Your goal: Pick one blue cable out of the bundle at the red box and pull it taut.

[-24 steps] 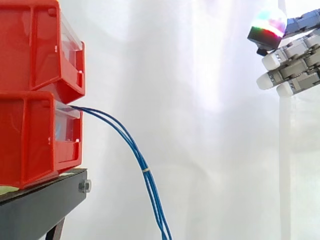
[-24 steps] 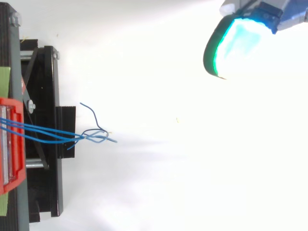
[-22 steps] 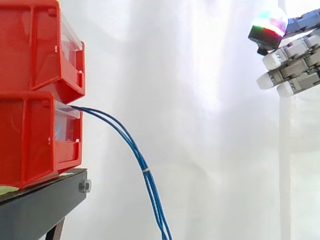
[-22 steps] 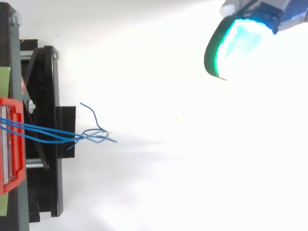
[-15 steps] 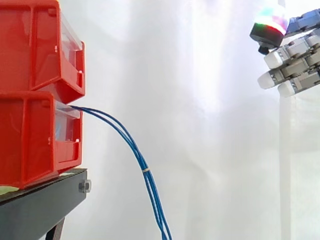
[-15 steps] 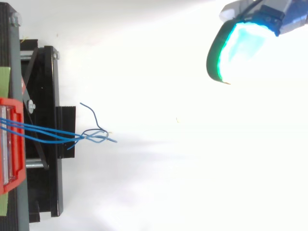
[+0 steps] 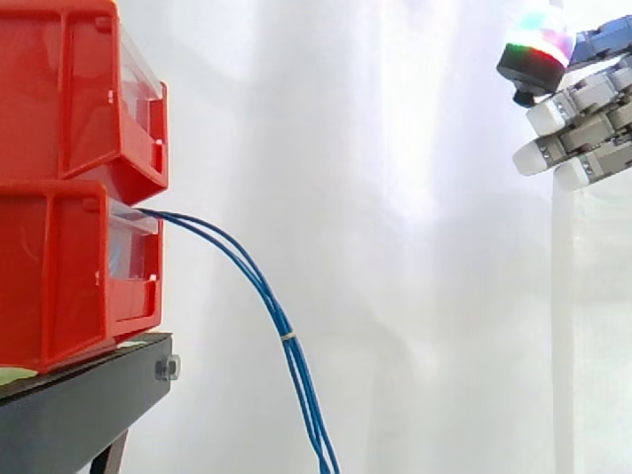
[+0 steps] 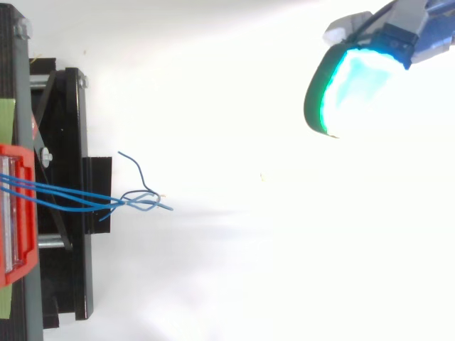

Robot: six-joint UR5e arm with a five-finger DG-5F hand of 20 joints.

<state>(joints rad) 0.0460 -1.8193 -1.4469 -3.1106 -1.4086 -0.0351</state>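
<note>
Hanging from the front edge of the lower red box (image 7: 59,276), the blue cables (image 7: 267,291) droop slack past the black stand's (image 7: 79,405) right corner, cinched by a small tie (image 7: 288,336). The hand (image 7: 591,126) is high up, well apart from the cables, with its fingers relaxed and grasping nothing. One pad (image 8: 348,82) glows cyan-green.

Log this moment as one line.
hand: open, empty, upper right | blue cables: slack, hanging from lower red bin | cable picked: no
</note>
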